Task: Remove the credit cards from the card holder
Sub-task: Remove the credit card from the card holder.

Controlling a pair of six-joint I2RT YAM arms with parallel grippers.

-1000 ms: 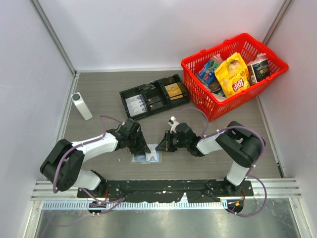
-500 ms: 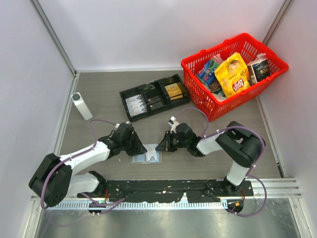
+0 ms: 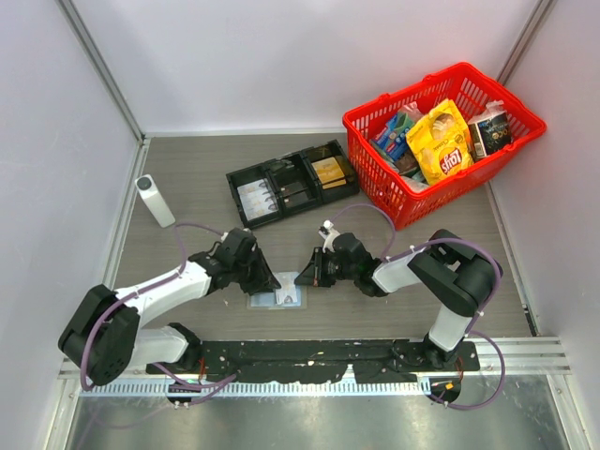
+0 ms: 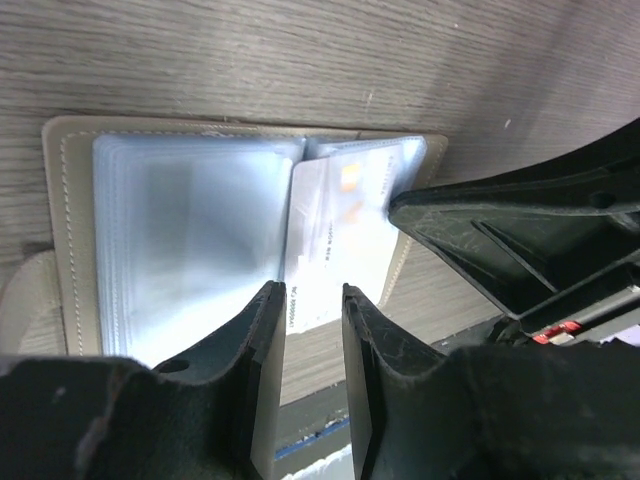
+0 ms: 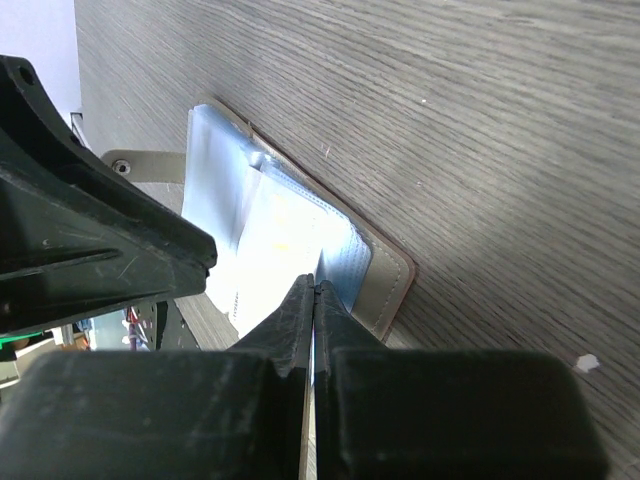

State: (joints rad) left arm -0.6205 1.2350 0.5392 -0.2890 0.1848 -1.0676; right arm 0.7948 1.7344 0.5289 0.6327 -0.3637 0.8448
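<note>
A grey wood-grain table [image 3: 197, 164] carries four things. A red plastic shopping basket [image 3: 441, 195] sits at 2 o'clock, a long black compartmented tray [image 3: 281, 163] lies just beside it at 12 o'clock, and a slim white container [image 3: 155, 201] with a dark end stands well apart at 10 o'clock. At 6 o'clock, near the front edge, a beige card holder [image 3: 278, 298] lies opened flat on the wood, its stitched cover down and its clear plastic sleeves facing up.
</note>
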